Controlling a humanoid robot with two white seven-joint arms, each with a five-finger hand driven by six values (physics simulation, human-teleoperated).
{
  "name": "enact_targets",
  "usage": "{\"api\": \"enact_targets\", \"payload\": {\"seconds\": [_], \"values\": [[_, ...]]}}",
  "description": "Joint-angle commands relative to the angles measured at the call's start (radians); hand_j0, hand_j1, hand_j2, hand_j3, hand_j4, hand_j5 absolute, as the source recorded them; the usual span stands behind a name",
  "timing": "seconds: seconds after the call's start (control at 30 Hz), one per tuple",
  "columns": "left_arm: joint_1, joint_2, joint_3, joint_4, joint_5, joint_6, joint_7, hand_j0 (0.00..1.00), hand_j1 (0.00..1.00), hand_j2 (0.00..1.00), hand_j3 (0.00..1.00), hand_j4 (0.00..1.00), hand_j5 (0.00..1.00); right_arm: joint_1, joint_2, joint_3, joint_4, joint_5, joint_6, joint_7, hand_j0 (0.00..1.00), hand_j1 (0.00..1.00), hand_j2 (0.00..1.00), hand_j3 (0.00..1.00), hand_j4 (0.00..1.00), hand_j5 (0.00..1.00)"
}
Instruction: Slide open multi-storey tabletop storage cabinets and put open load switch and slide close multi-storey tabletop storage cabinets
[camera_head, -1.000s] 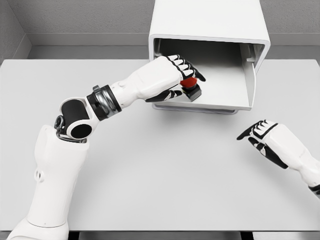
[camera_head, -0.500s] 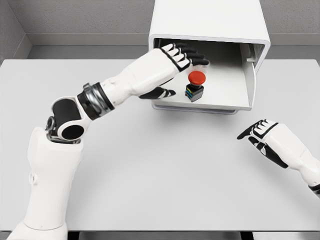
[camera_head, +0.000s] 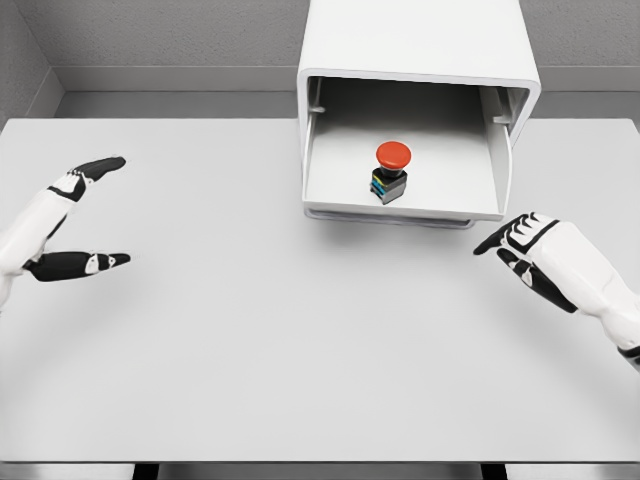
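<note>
red-capped black load switch (camera_head: 391, 173) sitting upright in pulled-out white cabinet drawer (camera_head: 330, 190); left hand (camera_head: 55, 220) hovering far left, fingers released; right hand (camera_head: 545, 265) resting near right, fingers loosely spread.

- We see the cabinet (camera_head: 420, 45) as smooth, matt white plastic.
- The load switch (camera_head: 390, 172) shows us a glossy red cap on a dark body.
- We read the bench (camera_head: 300, 340) as smooth, matt pale grey.
- Both hands look like white hard shell with black fingers (camera_head: 98, 166).

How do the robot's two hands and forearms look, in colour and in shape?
Both are glossy white shells. The left hand has five slim fingers with black tips and black undersides. The right hand has a white back, black palm and black bands at the knuckles. No cables show.
</note>
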Motion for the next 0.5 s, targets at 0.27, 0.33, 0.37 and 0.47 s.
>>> {"api": "enact_targets", "payload": {"seconds": [0.27,0.33,0.37,0.47], "values": [[0.009,0.006,0.002,0.129,-0.125,0.002,0.000,1.00,1.00,1.00,1.00,1.00,1.00,-0.037,0.002,0.051,0.009,-0.001,0.000,0.001,0.50,0.50,0.50,0.50,0.50,0.50],[0.009,0.006,0.002,0.129,-0.125,0.002,0.000,1.00,1.00,1.00,1.00,1.00,1.00,-0.057,0.002,0.070,0.019,-0.001,0.000,0.001,0.51,0.51,0.51,0.51,0.51,0.51],[0.009,0.006,0.002,0.129,-0.125,0.002,0.000,1.00,1.00,1.00,1.00,1.00,1.00,-0.072,0.000,0.085,0.032,-0.002,0.000,-0.001,0.51,0.51,0.51,0.51,0.51,0.51],[0.009,0.006,0.002,0.129,-0.125,0.002,0.000,1.00,1.00,1.00,1.00,1.00,1.00,-0.083,0.002,0.094,0.040,-0.002,0.000,-0.001,0.51,0.51,0.51,0.51,0.51,0.51]]}}
